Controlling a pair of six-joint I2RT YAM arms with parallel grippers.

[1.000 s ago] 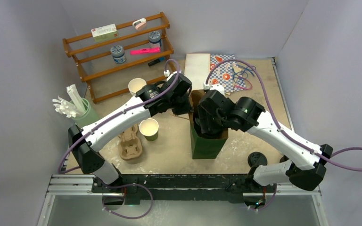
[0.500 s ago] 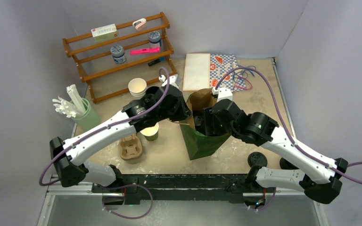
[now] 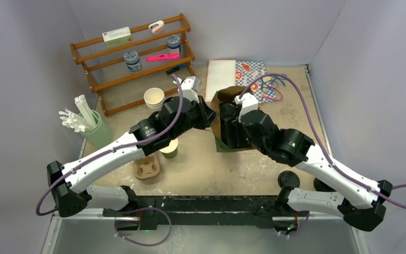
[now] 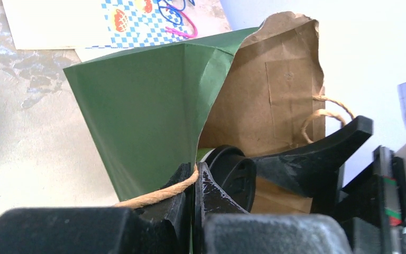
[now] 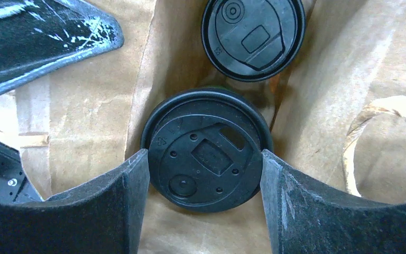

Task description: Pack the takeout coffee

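Note:
The takeout coffee shows only its round black sip lid, low inside the green paper bag with a brown inside. My right gripper reaches down into the bag mouth, its two fingers pressed against opposite sides of that lid. My left gripper is shut on the bag's twine handle at the rim of the green wall. In the top view it sits at the bag's left edge. A second black-lidded cup stands deeper in the bag.
A lidless green cup and a cardboard cup carrier sit under the left arm. Behind them are a white cup, a wooden rack and a green holder of white cutlery. A black lid lies near the right base.
Both arms have stretched further from their bases. The bag has gone from upright to tipped and shifted toward the back, with the left gripper on its handle and the right gripper still inside it.

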